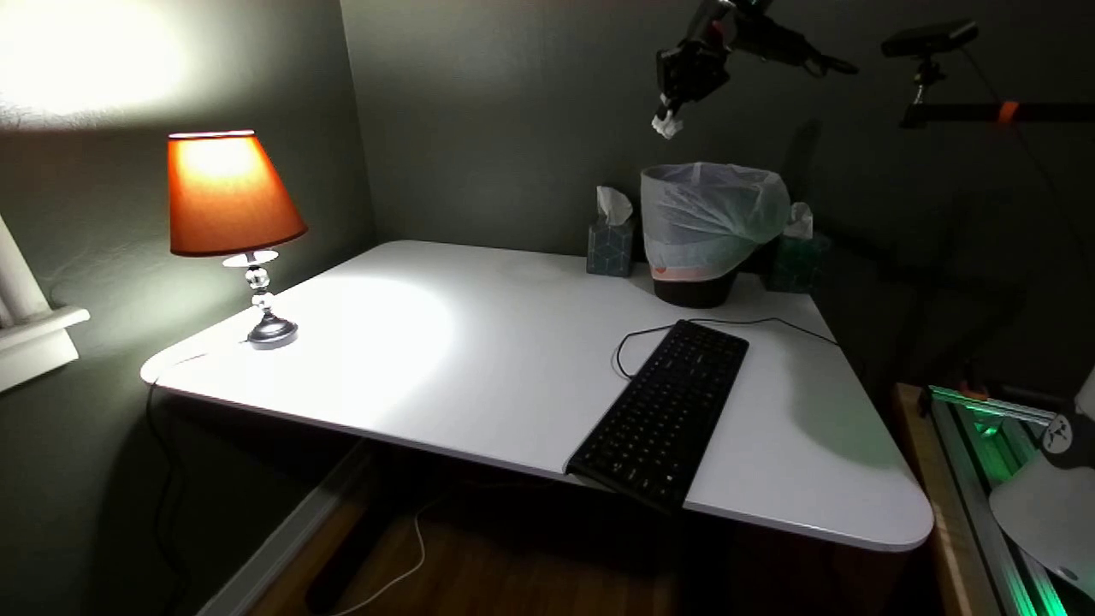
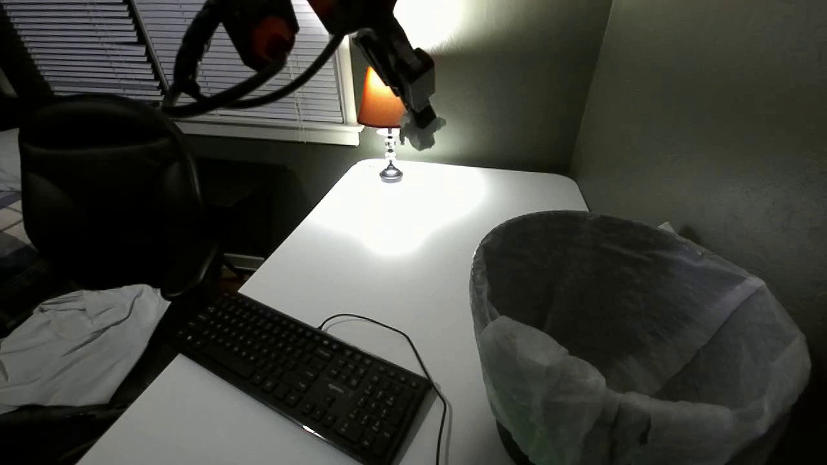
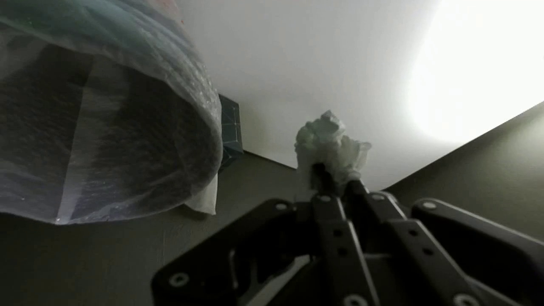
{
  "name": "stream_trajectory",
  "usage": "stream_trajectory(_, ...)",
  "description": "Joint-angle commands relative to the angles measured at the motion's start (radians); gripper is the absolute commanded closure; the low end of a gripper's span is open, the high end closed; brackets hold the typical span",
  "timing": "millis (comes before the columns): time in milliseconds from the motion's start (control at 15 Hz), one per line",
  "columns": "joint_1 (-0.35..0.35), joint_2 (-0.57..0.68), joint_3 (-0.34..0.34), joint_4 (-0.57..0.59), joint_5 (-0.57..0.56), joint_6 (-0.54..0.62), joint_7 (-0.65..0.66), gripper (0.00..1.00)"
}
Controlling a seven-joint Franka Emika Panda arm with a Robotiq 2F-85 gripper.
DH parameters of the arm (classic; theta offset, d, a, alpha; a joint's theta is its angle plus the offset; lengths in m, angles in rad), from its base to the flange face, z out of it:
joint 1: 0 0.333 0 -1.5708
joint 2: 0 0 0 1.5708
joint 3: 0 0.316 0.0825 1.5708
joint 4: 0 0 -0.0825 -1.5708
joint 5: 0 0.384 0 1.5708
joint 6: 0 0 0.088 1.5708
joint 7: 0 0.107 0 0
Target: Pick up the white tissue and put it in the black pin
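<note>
Well to the left of the jaws and lower, in an exterior view, the desk lamp [image 1: 231, 201] glows orange on the white desk [image 1: 513, 359]. Next along, below the jaws and a touch to their left, here's a tissue box [image 1: 609, 250], white sheet [image 1: 613, 206] poking from its top. Far beneath the jaws the black keyboard [image 1: 663, 411] runs at a slant, its near end jutting past the desk edge. And there's the gripper [image 1: 666, 111], high above the desk, jaws pinching the white tissue [image 1: 666, 127] between them, the crumpled scrap bulging out below! Lower than the jaws and a little to their right stands the black bin [image 1: 695, 293], upright, white bag [image 1: 714, 214] folded over its rim. Further right of the jaws and below, another tissue box [image 1: 796, 263] in shadow. Swing to the wrist view and the bin's mouth sits left of the jaws, a gap between its rim and the tissue.
</note>
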Motion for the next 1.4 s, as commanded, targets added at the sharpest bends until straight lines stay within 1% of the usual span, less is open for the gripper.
stream_trajectory(0,-0.013,-0.008,-0.021,0.016,0.035,0.026,0.016,0.98)
stream_trajectory(200,-0.028,0.016,-0.040,0.063,0.071,0.003,0.048,0.98)
stream_trajectory(400,-0.061,0.027,-0.043,0.076,0.099,0.018,0.151,0.98)
stream_trajectory(800,-0.154,0.043,-0.014,0.079,0.058,0.081,0.402,0.98)
stream_trajectory(1067,-0.193,0.058,-0.003,0.083,0.026,0.114,0.517,0.98)
stream_trajectory(1333,-0.232,0.069,0.015,0.087,-0.023,0.124,0.635,0.98)
